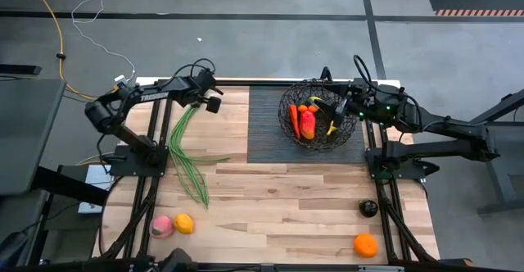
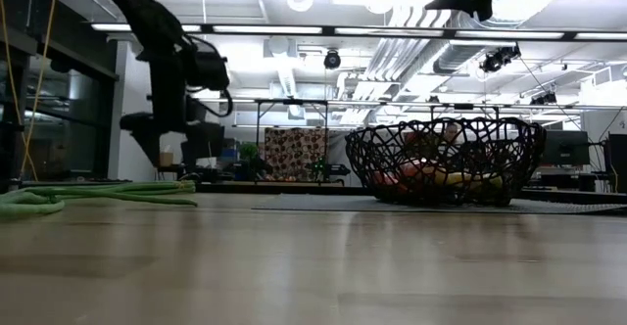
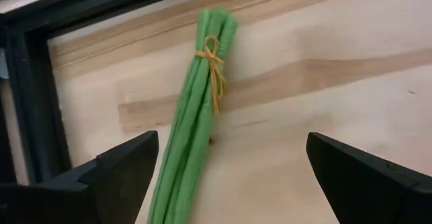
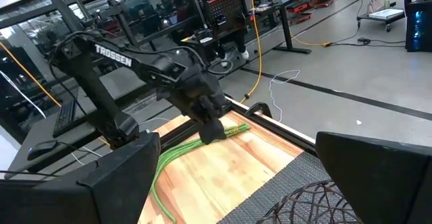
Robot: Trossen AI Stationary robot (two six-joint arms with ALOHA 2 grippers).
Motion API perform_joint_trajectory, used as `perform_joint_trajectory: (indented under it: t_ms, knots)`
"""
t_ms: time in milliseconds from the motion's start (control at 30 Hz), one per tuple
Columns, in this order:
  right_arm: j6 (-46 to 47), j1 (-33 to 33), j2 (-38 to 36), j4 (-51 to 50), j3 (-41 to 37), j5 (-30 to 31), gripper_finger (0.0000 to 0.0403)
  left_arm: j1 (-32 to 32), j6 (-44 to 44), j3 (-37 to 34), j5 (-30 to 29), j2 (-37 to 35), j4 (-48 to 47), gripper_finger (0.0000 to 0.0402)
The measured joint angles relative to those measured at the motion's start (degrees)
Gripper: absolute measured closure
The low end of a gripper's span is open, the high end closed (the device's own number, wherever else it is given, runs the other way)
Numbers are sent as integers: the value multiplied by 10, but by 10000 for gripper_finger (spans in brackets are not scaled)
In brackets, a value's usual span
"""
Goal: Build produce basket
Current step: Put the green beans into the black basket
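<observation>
From my remote station, the wooden bench (image 1: 270,198) carries a dark ribbed mat (image 1: 266,129) with the black wire basket (image 1: 321,115) on its right part, already holding a mango (image 1: 307,123), chili (image 1: 294,118) and banana (image 1: 334,125). The green stalks (image 1: 187,153) lie at the bench's left, tied with a yellow band (image 3: 214,65). My left gripper (image 1: 211,103) hovers over their tied end, fingers (image 3: 115,177) spread wide and empty. My right gripper (image 1: 329,106) hangs above the basket, fingers (image 4: 101,183) likewise apart. A peach (image 1: 161,227), a yellow fruit, an orange and a plum (image 1: 368,209) wait along the near edge
</observation>
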Motion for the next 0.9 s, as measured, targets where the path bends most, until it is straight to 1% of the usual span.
perform_joint_trajectory:
  t_ms: [133,267,400,500,600,733,900]
  knots:
    - [-3,0,0,-8,0,0,15,19,0,1,0,29,13,37]
    - [-3,0,0,-21,0,0,15,19,-21,14,-13,44,18,49]
    - [-1,0,0,-29,0,0,15,15,-31,19,-18,57,27,76]
    - [0,0,0,-30,0,0,15,4,-43,20,-53,71,27,99]
    - [0,0,0,-30,0,0,15,0,-69,19,-63,86,20,117]
    - [0,0,0,-30,0,0,15,-9,-97,19,-97,103,17,139]
    - [0,0,0,-30,0,0,15,-18,-123,19,-101,118,18,170]
